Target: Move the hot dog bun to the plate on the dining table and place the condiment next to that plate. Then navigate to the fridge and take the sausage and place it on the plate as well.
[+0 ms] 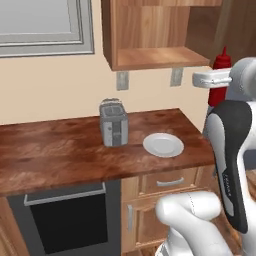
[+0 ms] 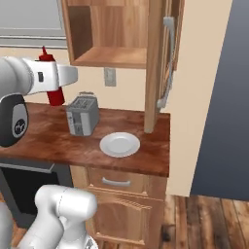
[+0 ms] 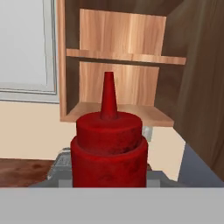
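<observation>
Half the condiment (image 1: pixel 219 80) hides behind the arm.

Condiment (image 3: pixel 108 153) matt red plastic; countertop (image 1: pixel 60 150) glossy reddish wood; toaster (image 1: pixel 113 122) grey metal.

The wall (image 1: pixel 50 90) is a soft cream color. A grey-framed window (image 1: pixel 42 25) sits high on it. A wooden cupboard (image 2: pixel 112 34) hangs open above a reddish-brown countertop (image 1: pixel 60 150). A silver toaster (image 1: pixel 113 122) and a white plate (image 1: pixel 163 145) stand on the countertop. A black oven (image 1: pixel 67 220) and wooden drawers (image 2: pixel 116 182) are below. The floor (image 2: pixel 209 223) is dark wood planks.
</observation>
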Controlling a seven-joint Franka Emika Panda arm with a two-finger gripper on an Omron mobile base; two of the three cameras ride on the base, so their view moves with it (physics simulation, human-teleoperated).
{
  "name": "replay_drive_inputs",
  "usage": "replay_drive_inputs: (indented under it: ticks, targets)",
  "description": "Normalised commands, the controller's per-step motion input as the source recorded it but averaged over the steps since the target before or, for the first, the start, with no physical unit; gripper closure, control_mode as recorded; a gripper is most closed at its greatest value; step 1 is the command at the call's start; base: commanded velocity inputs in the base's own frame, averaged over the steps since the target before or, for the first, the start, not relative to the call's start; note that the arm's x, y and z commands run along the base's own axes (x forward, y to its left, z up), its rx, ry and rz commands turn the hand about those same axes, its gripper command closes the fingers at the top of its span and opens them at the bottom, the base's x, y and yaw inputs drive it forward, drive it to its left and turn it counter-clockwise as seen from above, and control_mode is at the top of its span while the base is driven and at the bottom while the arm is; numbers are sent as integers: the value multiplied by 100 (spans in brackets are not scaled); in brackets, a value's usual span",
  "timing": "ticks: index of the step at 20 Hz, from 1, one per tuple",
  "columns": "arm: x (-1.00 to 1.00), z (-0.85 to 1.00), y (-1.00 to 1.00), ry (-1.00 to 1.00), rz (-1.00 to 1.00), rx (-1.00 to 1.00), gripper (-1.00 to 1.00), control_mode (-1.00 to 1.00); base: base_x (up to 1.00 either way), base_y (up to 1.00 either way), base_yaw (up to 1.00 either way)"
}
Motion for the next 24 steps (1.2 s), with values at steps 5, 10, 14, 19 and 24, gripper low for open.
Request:
replay_drive_inputs:
  ticks: [5,10,14,19,24]
  targets:
    - [0,0,0,0,0,0,100,100,-46,75,-15]
    - [0,0,0,0,0,0,100,100,-51,71,-33]
    - [0,0,0,0,0,0,100,100,-68,46,-54]
    - [0,0,0,0,0,0,100,100,-72,35,-61]
    - [0,0,0,0,0,0,100,100,-74,35,-63]
